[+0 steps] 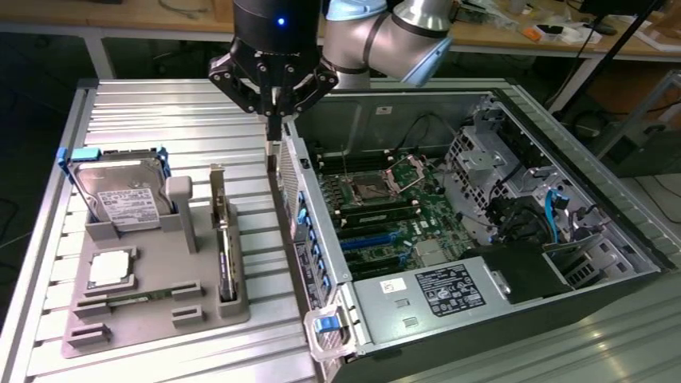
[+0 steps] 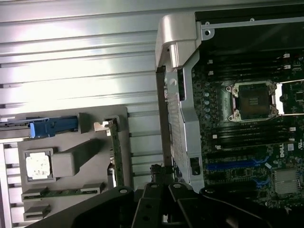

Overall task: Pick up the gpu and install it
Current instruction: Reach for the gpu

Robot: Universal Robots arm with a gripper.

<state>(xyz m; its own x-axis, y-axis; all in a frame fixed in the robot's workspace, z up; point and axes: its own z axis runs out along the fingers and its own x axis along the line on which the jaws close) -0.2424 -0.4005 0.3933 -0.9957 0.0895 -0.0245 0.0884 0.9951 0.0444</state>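
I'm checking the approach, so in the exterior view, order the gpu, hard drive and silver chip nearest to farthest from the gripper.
1. gpu, upright beside the case, closest to the gripper.
2. hard drive, upright, exterior view's left.
3. silver chip, flat in the tray, farthest.

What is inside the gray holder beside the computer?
A hard drive and the graphics card stand in slots; a processor lies flat and a memory stick stands on edge. The holder hides the standing parts' lower edges.

Dark, possibly green gpu (image 1: 226, 263); grey holder (image 1: 149, 327); black gripper (image 1: 274, 132).
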